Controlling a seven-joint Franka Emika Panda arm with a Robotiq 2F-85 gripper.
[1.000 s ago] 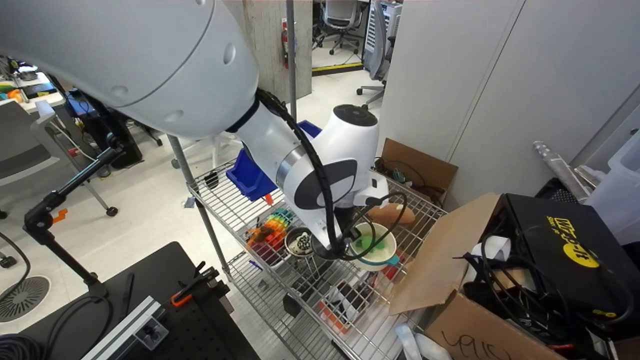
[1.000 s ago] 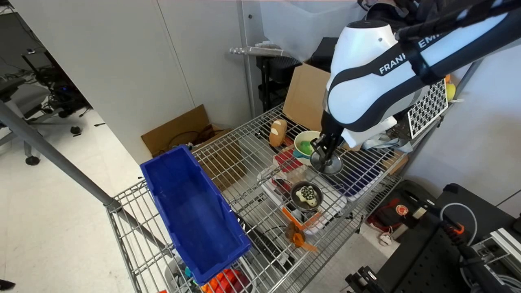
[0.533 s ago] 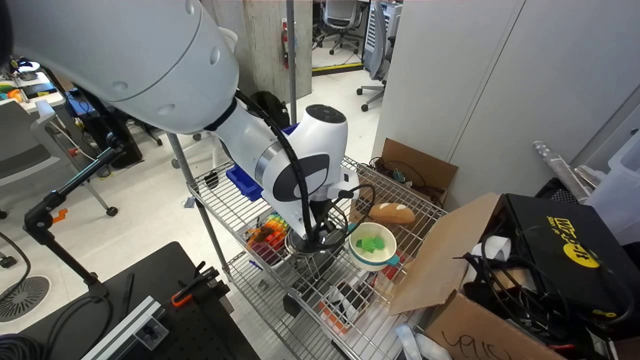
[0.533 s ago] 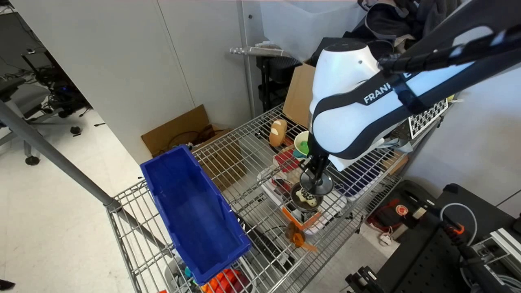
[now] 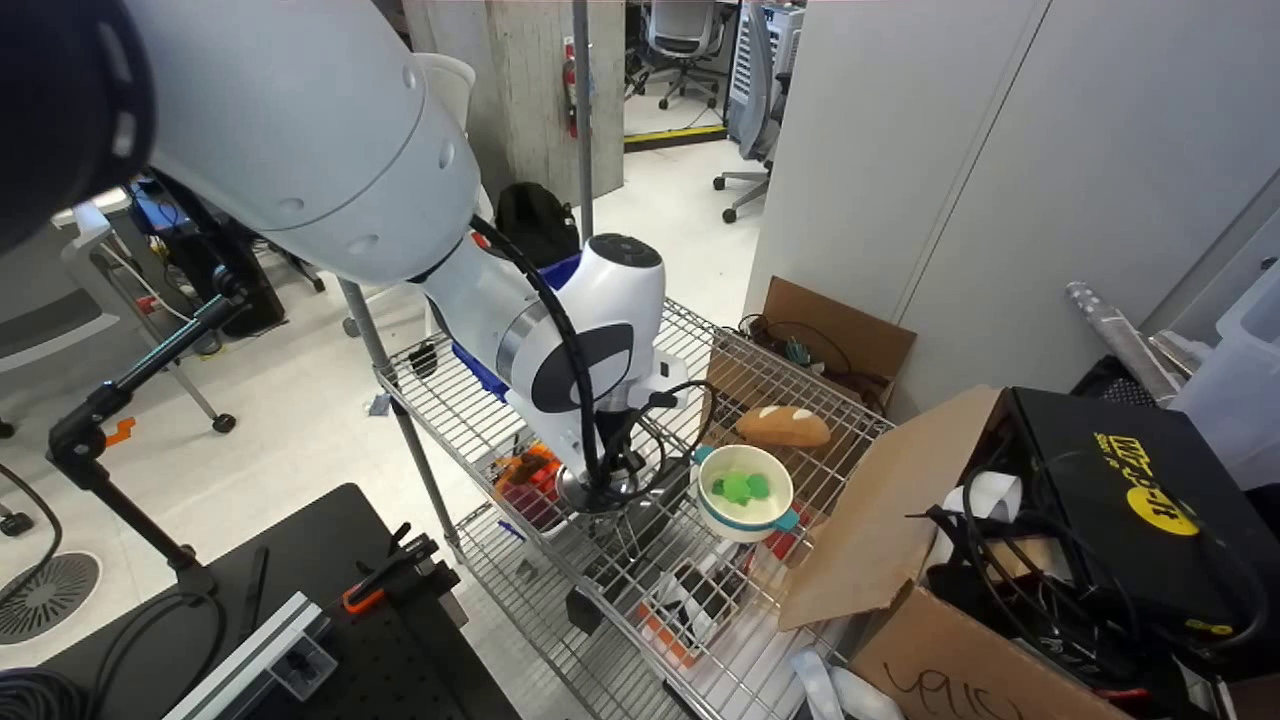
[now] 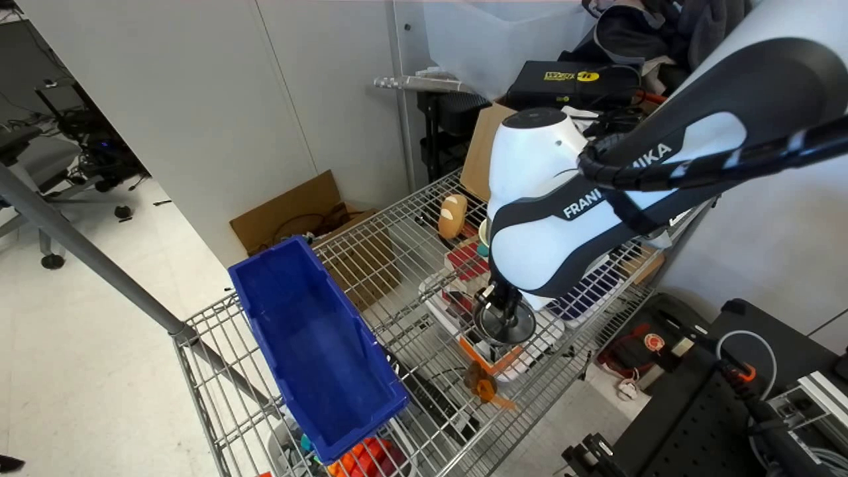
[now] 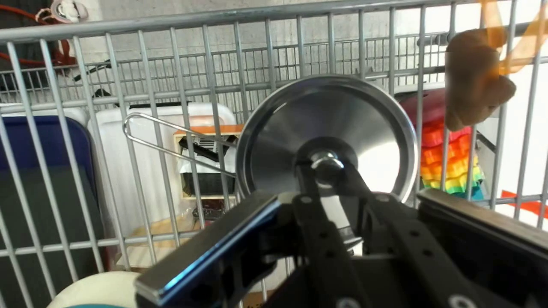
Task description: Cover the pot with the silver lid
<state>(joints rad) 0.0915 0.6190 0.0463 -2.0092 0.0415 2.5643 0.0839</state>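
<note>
My gripper (image 7: 327, 167) is shut on the round knob of the silver lid (image 7: 274, 128). In the wrist view the lid covers the mouth of a small metal pot, whose wire handle (image 7: 171, 145) sticks out to the left. The pot's body and inside are hidden under the lid. In both exterior views the lid (image 5: 590, 492) (image 6: 517, 329) is right at the pot, with the gripper (image 5: 612, 475) (image 6: 507, 313) above it. I cannot tell whether the lid touches the rim. A cream pot with teal handles (image 5: 745, 520) holds green pieces and is uncovered.
All stands on a wire shelf (image 6: 424, 358). A bread-shaped toy (image 5: 785, 427) lies behind the cream pot. A blue bin (image 6: 311, 331) stands at the shelf's other end. An orange-brown item (image 7: 475, 81) and the shelf's front rail (image 7: 192, 21) are near the lid.
The gripper has carried the lid away from the cream pot to over the small metal pot. The spotted toy inside that pot, visible before, is now hidden by the lid.
</note>
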